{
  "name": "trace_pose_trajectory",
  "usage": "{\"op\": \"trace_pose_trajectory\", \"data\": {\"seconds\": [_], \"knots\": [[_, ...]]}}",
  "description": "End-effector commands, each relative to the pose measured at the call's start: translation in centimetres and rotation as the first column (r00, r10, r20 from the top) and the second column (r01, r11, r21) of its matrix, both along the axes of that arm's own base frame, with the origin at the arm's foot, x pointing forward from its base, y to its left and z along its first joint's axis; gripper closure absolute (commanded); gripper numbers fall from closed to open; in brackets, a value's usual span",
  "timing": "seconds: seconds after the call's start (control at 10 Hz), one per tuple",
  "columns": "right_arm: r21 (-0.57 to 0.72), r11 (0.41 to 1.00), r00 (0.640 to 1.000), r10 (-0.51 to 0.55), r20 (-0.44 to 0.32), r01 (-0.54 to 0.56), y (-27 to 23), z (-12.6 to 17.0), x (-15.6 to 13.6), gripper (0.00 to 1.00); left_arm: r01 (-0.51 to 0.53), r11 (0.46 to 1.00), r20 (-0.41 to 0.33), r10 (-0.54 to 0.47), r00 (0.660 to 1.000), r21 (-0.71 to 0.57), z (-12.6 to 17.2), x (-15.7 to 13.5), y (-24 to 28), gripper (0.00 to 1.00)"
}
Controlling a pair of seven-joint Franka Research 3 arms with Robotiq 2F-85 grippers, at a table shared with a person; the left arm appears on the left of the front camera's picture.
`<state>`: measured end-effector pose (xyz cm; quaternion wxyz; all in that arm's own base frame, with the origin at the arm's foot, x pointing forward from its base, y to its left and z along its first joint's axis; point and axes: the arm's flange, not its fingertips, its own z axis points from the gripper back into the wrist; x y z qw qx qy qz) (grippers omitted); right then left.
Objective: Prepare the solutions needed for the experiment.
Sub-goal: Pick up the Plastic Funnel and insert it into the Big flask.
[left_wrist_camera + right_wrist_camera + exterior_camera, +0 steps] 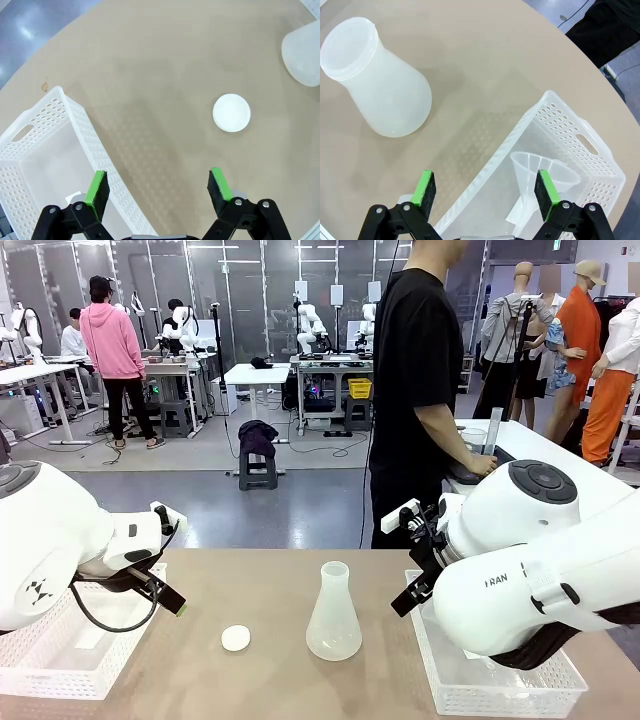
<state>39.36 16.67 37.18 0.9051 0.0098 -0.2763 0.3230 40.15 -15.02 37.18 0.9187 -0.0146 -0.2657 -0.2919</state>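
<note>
White perforated left basket (60,680) sits at the table's left. Above its wall, the left gripper (157,180) is spread wide and empty. Next comes a small round cap (236,638), then the frosted conical flask (333,615), upright at mid-table; what it contains I cannot tell. The right gripper (485,187), also wide and empty, hangs over the right basket (500,685), which holds a funnel (525,167).

Bright even overhead light, soft faint shadows, sharp focus, wide-angle wrist distortion

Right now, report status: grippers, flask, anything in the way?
Left gripper open, empty. Right gripper open, empty, over basket rim. Flask upright, uncapped, mid-table; contents unclear. White cap loose beside it, not touching.
</note>
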Motion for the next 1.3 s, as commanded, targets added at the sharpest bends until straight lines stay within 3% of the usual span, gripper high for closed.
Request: {"op": "trace_pose_trajectory", "data": {"seconds": [0.0, 0.3, 0.8, 1.0, 1.2], "knots": [[0.001, 1.000, 1.000, -0.002, -0.001, 0.002, 0.0, 0.0, 0.0, 0.00, 0.000, 1.000, 0.000, 0.000, 1.000, 0.000, 0.0, 0.0, 0.0, 0.00], [0.000, 1.000, 1.000, 0.000, 0.000, 0.000, 0.0, 0.0, 0.0, 0.00, 0.000, 1.000, 0.000, 0.000, 1.000, 0.000, 0.0, 0.0, 0.0, 0.00], [-0.023, 0.996, 0.992, -0.083, 0.090, 0.086, -0.8, 6.7, -3.8, 0.00, 0.036, 0.999, 0.118, -0.039, 0.992, 0.027, 6.0, -3.4, 0.5, 0.00], [0.009, 0.994, 0.989, -0.113, 0.090, 0.113, -1.3, 8.4, -5.1, 0.00, 0.051, 0.999, 0.103, -0.052, 0.993, 0.008, 7.4, -4.8, 1.0, 0.00], [0.080, 0.986, 0.987, -0.152, 0.056, 0.148, -2.1, 9.4, -5.3, 0.00, 0.082, 0.994, 0.071, -0.077, 0.995, -0.067, 8.4, -4.5, 2.6, 0.00]]}}
